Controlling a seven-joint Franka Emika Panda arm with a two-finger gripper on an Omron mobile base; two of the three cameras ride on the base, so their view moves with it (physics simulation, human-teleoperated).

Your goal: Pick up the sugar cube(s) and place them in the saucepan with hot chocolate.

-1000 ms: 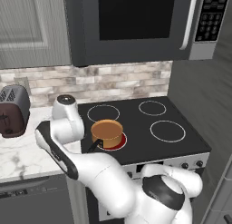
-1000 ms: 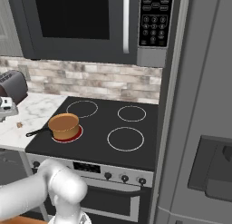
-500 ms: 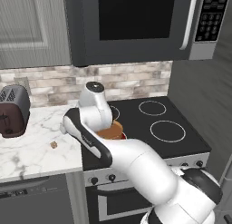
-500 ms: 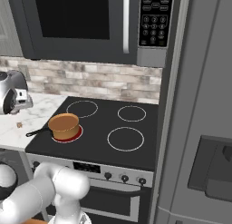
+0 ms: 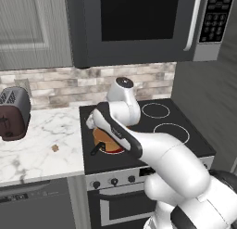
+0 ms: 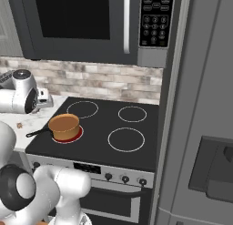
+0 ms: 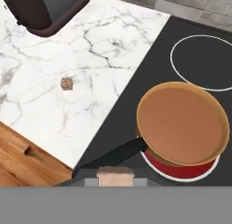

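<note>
So gripper (image 7: pixel 116 177) is clamped on a tan sugar cube (image 7: pixel 116 176), right by the saucepan (image 7: pixel 182 123) handle; 2nd cube (image 7: pixel 67 84) sits on marble counter (image 7: pixel 90 64) w/ toaster (image 7: pixel 50 7)

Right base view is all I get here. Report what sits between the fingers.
Observer: In the hand view the gripper is shut on a tan sugar cube.
Operator: Describe what the hand camera looks at.
Observer: It looks down into the saucepan: a smooth brown surface with no cube showing on it.
Operator: Check the counter's far end.
Observer: The left base view shows a dark red toaster there. The second sugar cube lies apart from it on the marble.
</note>
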